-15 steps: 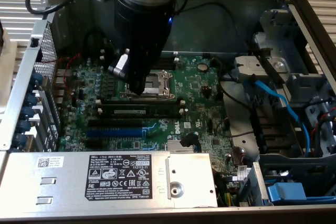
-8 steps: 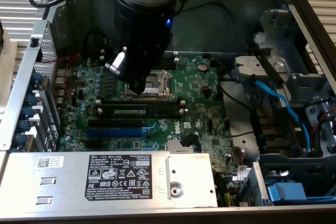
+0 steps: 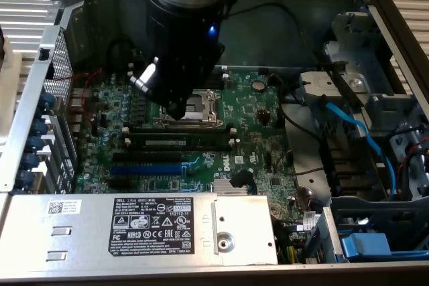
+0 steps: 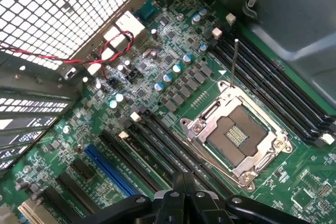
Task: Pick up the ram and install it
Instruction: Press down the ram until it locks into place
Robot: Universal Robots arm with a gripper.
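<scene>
The ram (image 3: pixel 181 143) is a long dark green stick with a small white label. It lies along a black memory slot just beside the CPU socket (image 3: pixel 196 106), between the slot's white end clips. My gripper (image 3: pixel 175 110) hangs over the socket's edge, a little above the board and just off the ram. In the wrist view its dark fingers (image 4: pixel 184 182) are pressed together with nothing between them, above the black memory slots (image 4: pixel 157 140) that run beside the socket (image 4: pixel 236 135).
A blue expansion slot (image 3: pixel 147 167) lies beyond the memory slots. The silver power supply (image 3: pixel 154 222) borders the board at the front. Blue cables (image 3: pixel 362 135) and drive bays fill the exterior view's right. A perforated case wall (image 4: pixel 63 9) and red-black wires (image 4: pixel 79 59) flank the board.
</scene>
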